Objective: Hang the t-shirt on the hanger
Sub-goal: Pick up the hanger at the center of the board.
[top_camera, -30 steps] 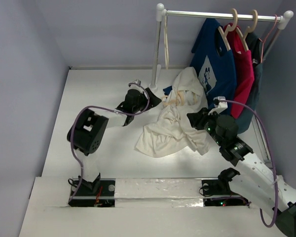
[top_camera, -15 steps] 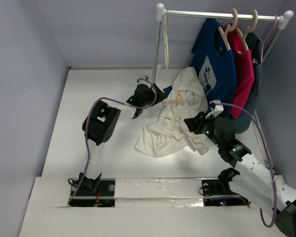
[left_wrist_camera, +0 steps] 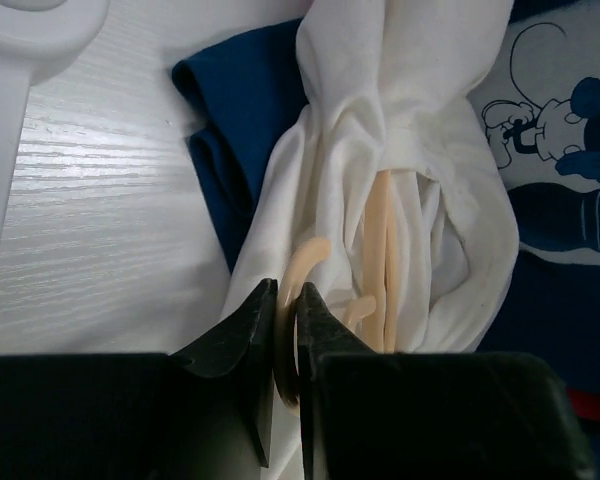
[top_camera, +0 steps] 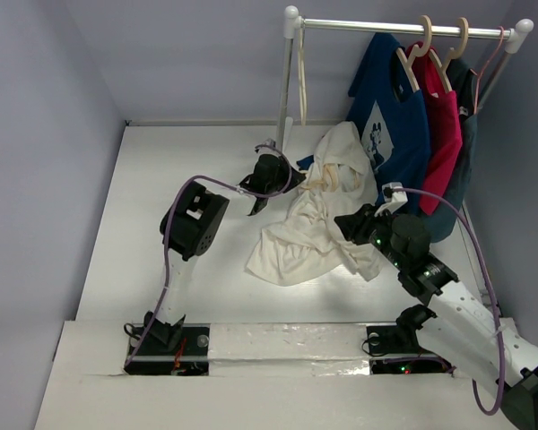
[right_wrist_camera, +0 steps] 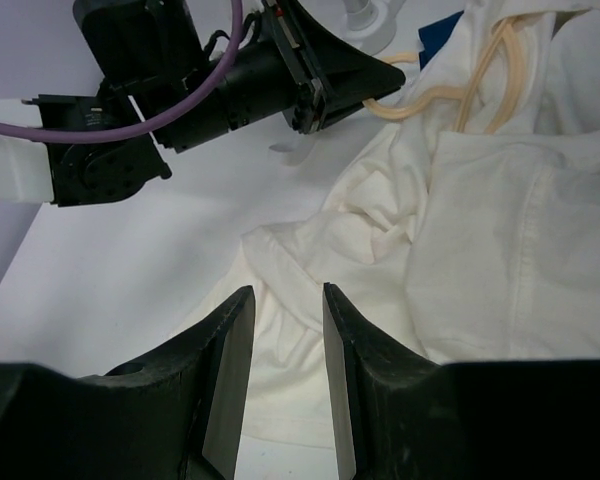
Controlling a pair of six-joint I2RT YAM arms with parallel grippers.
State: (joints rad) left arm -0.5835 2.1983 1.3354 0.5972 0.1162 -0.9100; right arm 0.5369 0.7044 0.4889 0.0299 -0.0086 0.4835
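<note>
The cream-white t-shirt (top_camera: 309, 233) lies crumpled on the white table (top_camera: 188, 161), its upper part bunched against the hanging navy shirt. The tan wooden hanger (top_camera: 327, 179) sits inside the bunched top; its arms (left_wrist_camera: 385, 240) and curved hook (left_wrist_camera: 308, 258) stick out of the cloth (left_wrist_camera: 420, 100). My left gripper (top_camera: 290, 177) is at the shirt's left edge, shut (left_wrist_camera: 288, 300) on the hook. My right gripper (top_camera: 350, 224) hovers open (right_wrist_camera: 285, 292) over the lower folds of the t-shirt (right_wrist_camera: 480, 220), nothing between its fingers. The hanger (right_wrist_camera: 430, 95) shows there too.
A white clothes rack (top_camera: 403, 27) stands at the back right, its post (top_camera: 285, 98) and round base (left_wrist_camera: 40, 30) close to my left gripper. On it hang a navy printed shirt (top_camera: 390, 116), a red shirt (top_camera: 444, 125), a dark one behind, and a pink wire hanger (top_camera: 493, 54). Purple walls enclose the table.
My left gripper has moved right, up to the shirt's edge, and closed on the hanger's hook. The right gripper has shifted slightly left over the cloth and stays open.
</note>
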